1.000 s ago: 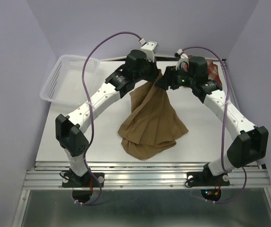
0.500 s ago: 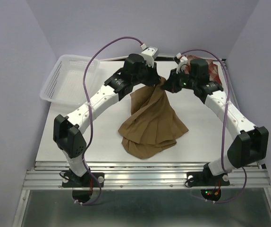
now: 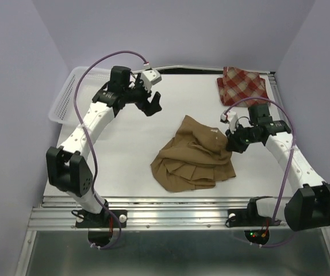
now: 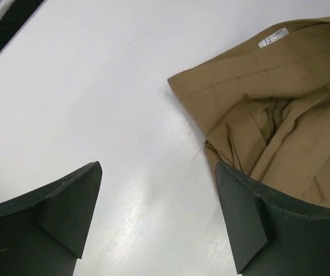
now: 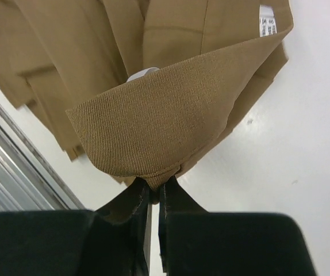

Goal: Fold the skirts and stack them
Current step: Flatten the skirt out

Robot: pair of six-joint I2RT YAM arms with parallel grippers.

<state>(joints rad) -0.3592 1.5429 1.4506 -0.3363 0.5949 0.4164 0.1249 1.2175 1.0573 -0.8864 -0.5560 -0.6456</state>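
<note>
Two skirts: tan skirt [image 3: 192, 155] crumpled, plaid skirt [image 3: 242, 85] folded beyond it. The right gripper [image 5: 155, 187] pinches the tan skirt's edge; the left gripper [image 3: 153, 104], spread, hangs left of it and should probably take the opposite corner.

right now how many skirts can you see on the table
2. The tan-brown skirt lies crumpled at the middle of the table, one edge pinched in the right gripper. The plaid skirt lies folded at the far right corner. No other shows.
</note>
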